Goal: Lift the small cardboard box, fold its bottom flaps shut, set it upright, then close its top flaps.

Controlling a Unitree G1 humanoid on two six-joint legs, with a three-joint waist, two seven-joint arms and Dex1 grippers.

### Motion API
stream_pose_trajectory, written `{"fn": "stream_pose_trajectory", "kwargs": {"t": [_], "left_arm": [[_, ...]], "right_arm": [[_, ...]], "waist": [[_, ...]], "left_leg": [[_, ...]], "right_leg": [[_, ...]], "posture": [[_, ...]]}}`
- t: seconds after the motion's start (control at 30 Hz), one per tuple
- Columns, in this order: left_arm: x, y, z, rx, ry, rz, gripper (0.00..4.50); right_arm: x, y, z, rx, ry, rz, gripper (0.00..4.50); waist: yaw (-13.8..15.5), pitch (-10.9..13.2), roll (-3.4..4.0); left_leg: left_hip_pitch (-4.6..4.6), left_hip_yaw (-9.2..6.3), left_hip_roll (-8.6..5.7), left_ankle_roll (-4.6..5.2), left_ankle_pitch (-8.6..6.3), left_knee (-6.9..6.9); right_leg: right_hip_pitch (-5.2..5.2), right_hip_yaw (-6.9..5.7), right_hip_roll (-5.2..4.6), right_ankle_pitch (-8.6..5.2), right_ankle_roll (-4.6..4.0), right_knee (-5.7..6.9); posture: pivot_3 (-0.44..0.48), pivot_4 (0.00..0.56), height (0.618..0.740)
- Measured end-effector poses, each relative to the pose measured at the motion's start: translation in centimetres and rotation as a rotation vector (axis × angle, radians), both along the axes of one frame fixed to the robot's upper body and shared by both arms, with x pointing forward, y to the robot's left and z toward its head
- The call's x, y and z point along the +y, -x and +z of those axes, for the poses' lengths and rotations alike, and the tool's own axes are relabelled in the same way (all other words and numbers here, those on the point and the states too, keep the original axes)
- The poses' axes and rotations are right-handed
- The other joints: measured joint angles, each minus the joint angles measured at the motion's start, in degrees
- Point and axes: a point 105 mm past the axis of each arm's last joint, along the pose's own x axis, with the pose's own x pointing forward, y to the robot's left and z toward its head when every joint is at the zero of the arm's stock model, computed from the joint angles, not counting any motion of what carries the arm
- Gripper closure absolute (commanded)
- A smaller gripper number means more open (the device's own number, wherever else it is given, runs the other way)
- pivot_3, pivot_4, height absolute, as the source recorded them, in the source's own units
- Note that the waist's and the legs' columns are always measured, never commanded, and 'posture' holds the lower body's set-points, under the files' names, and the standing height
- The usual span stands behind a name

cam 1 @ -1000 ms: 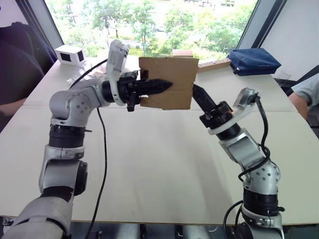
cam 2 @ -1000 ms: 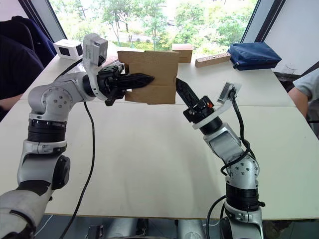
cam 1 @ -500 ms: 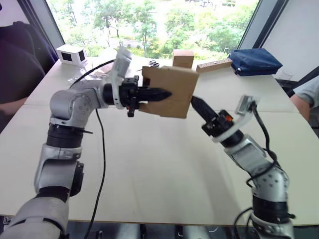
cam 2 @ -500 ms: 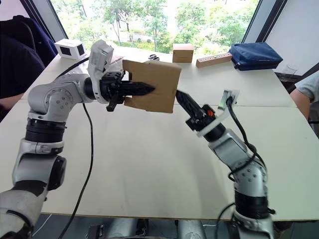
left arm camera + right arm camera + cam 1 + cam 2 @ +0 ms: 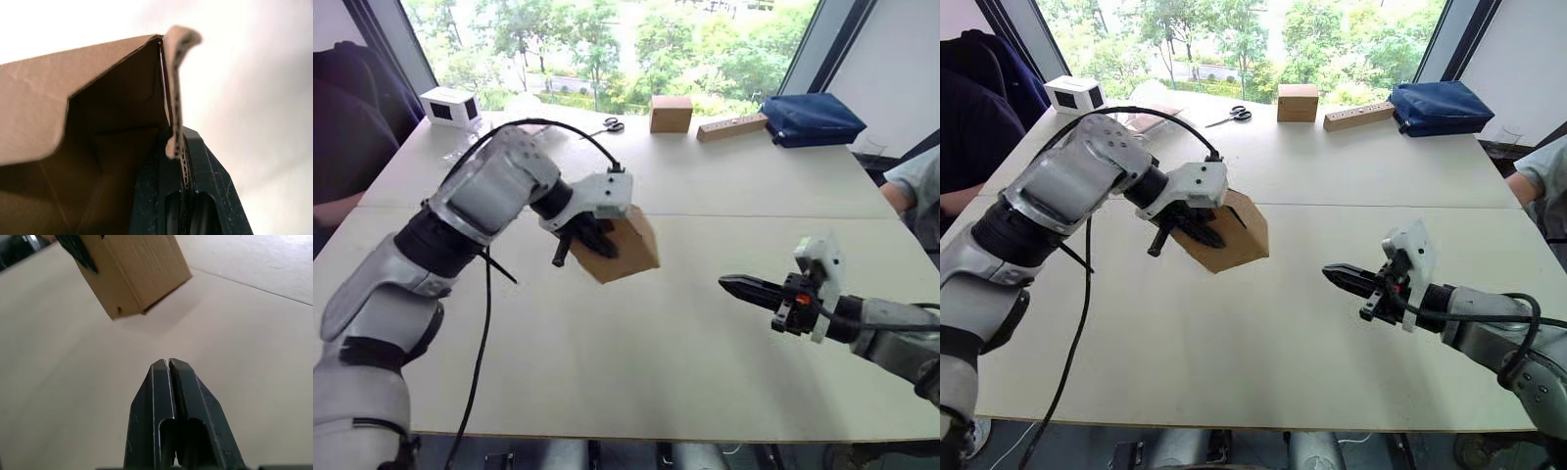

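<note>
The small cardboard box [image 5: 625, 247] is plain brown and hangs tilted just above the table, left of centre. My left gripper [image 5: 590, 238] is shut on one of its walls; the left wrist view shows the corrugated wall [image 5: 175, 122] pinched between the fingers and the dark open inside of the box [image 5: 98, 147]. My right gripper [image 5: 732, 286] is shut with nothing in it, low over the table to the right, well apart from the box and pointing at it. From the right wrist view the box [image 5: 132, 269] floats ahead of the closed fingertips [image 5: 168, 364].
At the far edge of the table [image 5: 656, 382] stand a tidy brown cardboard cube [image 5: 671, 114], a wooden block [image 5: 732, 126], scissors [image 5: 611, 124] and a blue bag [image 5: 811, 119]. A white box with dark panels [image 5: 450, 106] sits far left. People sit at both table sides.
My left arm has swung the box down and nearer, from high over the far table to just above its middle, turning it. My right gripper has drawn back right and lower, away from the box.
</note>
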Motion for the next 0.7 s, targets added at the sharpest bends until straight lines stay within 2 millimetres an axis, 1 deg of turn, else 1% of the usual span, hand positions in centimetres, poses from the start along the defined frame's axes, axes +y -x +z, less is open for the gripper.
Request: {"fn": "stream_pose_trajectory", "kwargs": {"t": [0.1, 0.13, 0.2, 0.27, 0.37, 0.53, 0.6, 0.63, 0.7], "left_arm": [[-2.5, 0.2, 0.3, 0.024, -0.029, -0.004, 4.5], [-2.9, 0.2, 0.4, 0.022, -0.042, -0.007, 4.5], [-2.9, 0.2, -0.2, 0.014, -0.099, -0.014, 4.5], [-2.7, 0.5, -2.1, 0.028, -0.191, -0.044, 4.5], [-2.6, 0.8, -3.8, 0.047, -0.245, -0.069, 4.5], [-3.8, 1.0, -4.1, 0.037, -0.247, -0.078, 4.5], [-4.0, 1.1, -4.1, 0.037, -0.247, -0.079, 3.97], [-4.1, 1.2, -4.1, 0.04, -0.247, -0.083, 3.81], [-4.1, 1.4, -4.0, 0.039, -0.25, -0.095, 2.94]], "right_arm": [[0.4, 0.7, -1.3, 0.0, 0.138, 0.046, 4.46], [0.7, 0.9, -1.6, -0.004, 0.161, 0.064, 4.46], [1.3, 1.4, -2.1, -0.005, 0.182, 0.084, 4.46], [1.7, 1.5, -2.2, -0.019, 0.183, 0.08, 4.46], [1.4, 0.9, -2.2, -0.052, 0.202, 0.03, 4.46], [1.4, 0.8, -2.4, -0.063, 0.187, -0.007, 4.46], [1.4, 0.7, -2.5, -0.065, 0.182, -0.013, 4.5], [1.4, 0.8, -2.5, -0.064, 0.18, -0.017, 4.5], [1.2, 0.8, -2.6, -0.065, 0.186, -0.022, 4.5]], "waist": [[0.98, 0.01, -0.01], [1.04, 0.02, -0.03], [0.94, 0.0, -0.01], [0.77, 0.01, -0.01], [0.96, 0.01, -0.02], [1.07, 0.0, -0.01], [1.0, 0.0, -0.01], [1.0, 0.0, -0.01], [0.99, 0.0, -0.01]], "left_leg": [[-0.07, 0.01, -0.02, 0.01, -0.01, 0.08], [-0.08, 0.0, -0.01, 0.02, -0.01, 0.09], [-0.06, 0.01, 0.01, 0.07, -0.04, 0.09], [-0.06, 0.04, 0.02, 0.07, -0.04, 0.08], [-0.06, 0.03, 0.05, 0.05, -0.02, 0.13], [-0.06, 0.01, 0.03, 0.06, -0.03, 0.17], [-0.06, 0.01, 0.03, 0.06, -0.03, 0.17], [-0.06, 0.0, 0.03, 0.06, -0.03, 0.16], [-0.06, 0.0, 0.04, 0.06, -0.02, 0.16]], "right_leg": [[-0.07, 0.01, -0.03, 0.04, 0.1, 0.03], [-0.06, 0.01, -0.04, 0.02, 0.11, 0.02], [-0.06, 0.04, -0.04, 0.0, 0.1, 0.01], [-0.1, 0.09, -0.02, 0.01, 0.12, 0.05], [-0.13, 0.09, -0.02, 0.0, 0.09, 0.14], [-0.06, 0.1, -0.06, -0.03, 0.03, 0.12], [-0.06, 0.1, -0.05, 0.01, 0.11, 0.12], [-0.06, 0.1, -0.04, 0.03, 0.15, 0.13], [-0.07, 0.09, -0.03, 0.04, 0.16, 0.14]], "posture": [[0.0, 0.15, 0.74], [0.0, 0.15, 0.74], [0.0, 0.15, 0.74], [0.0, 0.15, 0.74], [0.0, 0.15, 0.74], [0.0, 0.15, 0.74], [0.0, 0.15, 0.74], [0.0, 0.15, 0.74], [0.0, 0.15, 0.74]]}}
